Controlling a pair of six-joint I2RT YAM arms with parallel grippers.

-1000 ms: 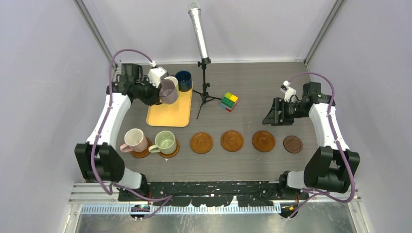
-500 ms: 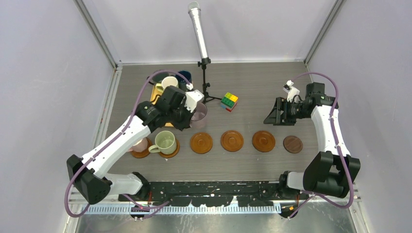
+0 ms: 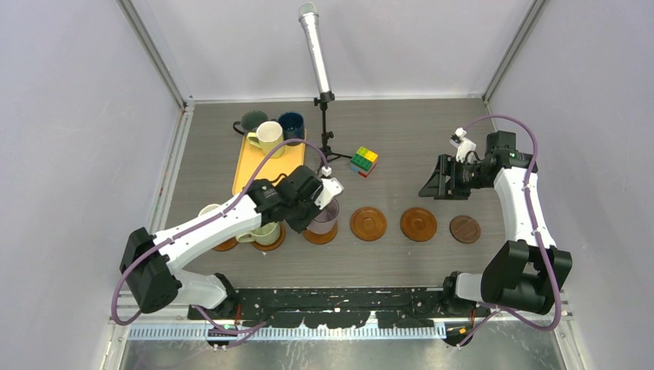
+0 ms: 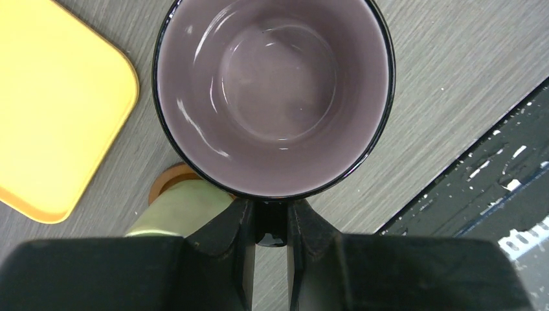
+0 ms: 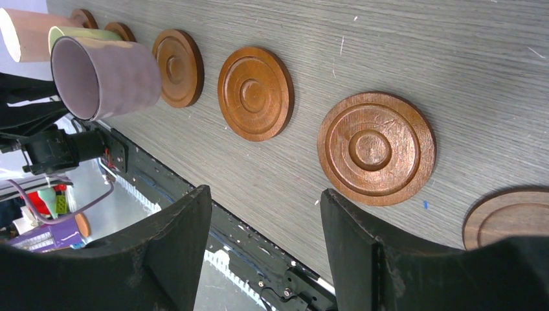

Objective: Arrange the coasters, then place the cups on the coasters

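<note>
While over a coaster (image 3: 315,239), mauve mug (image 3: 325,214).

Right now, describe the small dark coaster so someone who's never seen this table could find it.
Start at the grey wood-grain table and find the row of round brown wooden coasters along its near side. Follow it to the right end: the last disc, bare like its neighbour, is the smallest and darkest, a deep walnut beside reddish-brown ones.
</note>
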